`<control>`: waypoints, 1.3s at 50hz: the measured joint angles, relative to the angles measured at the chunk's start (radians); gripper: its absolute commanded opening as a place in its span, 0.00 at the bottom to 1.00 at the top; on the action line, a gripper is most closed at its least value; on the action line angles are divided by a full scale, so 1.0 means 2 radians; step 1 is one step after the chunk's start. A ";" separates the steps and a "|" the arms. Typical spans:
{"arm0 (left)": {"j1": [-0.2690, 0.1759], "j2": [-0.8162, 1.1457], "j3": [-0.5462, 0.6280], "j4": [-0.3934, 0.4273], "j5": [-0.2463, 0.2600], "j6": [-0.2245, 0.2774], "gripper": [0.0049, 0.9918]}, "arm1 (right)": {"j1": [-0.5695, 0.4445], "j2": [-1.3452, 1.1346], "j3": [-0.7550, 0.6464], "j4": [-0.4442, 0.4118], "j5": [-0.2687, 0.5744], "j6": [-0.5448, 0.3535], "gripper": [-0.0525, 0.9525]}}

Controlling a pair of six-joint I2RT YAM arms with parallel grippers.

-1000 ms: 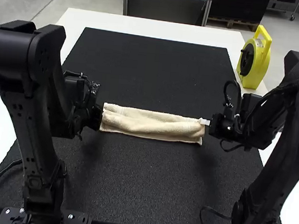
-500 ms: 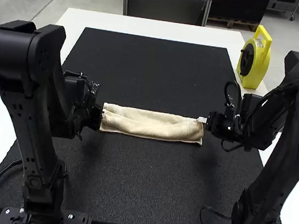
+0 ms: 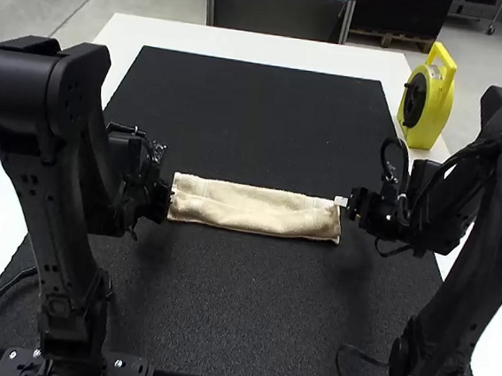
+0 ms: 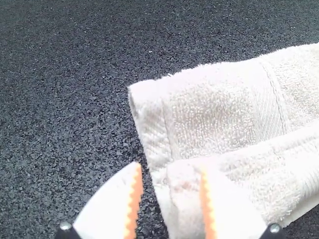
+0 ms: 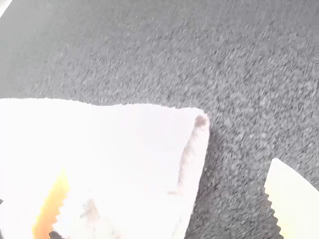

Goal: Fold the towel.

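Basically, the cream towel (image 3: 253, 208) lies folded lengthwise in a long, narrow strip on the black mat (image 3: 248, 312), which covers most of the white counter (image 3: 247, 41). It's approx. parallel to the counter's far edge, b/w the left & right edges. A ridge runs along its length, w/ a layer lapped over the near part; woven bands cross it close to both ends.

Left tool (image 3: 168, 198) is at the towel's left end, on the side toward the counter's left edge. Per the left wrist view, that left tool (image 4: 169, 168) is open: white ribbed fingers apart, orange pads (image 4: 133, 201) facing each other across a gap. The towel's end edge shows in the gap; one finger overlaps the cloth in view, the other is over bare mat. Can't tell if either touches the cloth.

Right tool (image 3: 347, 204) is at the opposite end, toward the counter's right edge. Its wrist view has the right tool (image 5: 169, 166) open too, fingers wide apart w/ the towel's end b/w them: one over the cloth, one over the mat. A folded edge & corner show there. Contact w/ the cloth: can't tell.

Also, a yellow reel (image 3: 442, 109) w/ a black centre & handle stands upright nr the counter's far right corner.
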 measured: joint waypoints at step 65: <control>0.000 0.000 0.000 0.007 -0.004 -0.001 0.32 | -0.007 -0.018 0.054 -0.015 -0.066 0.045 0.26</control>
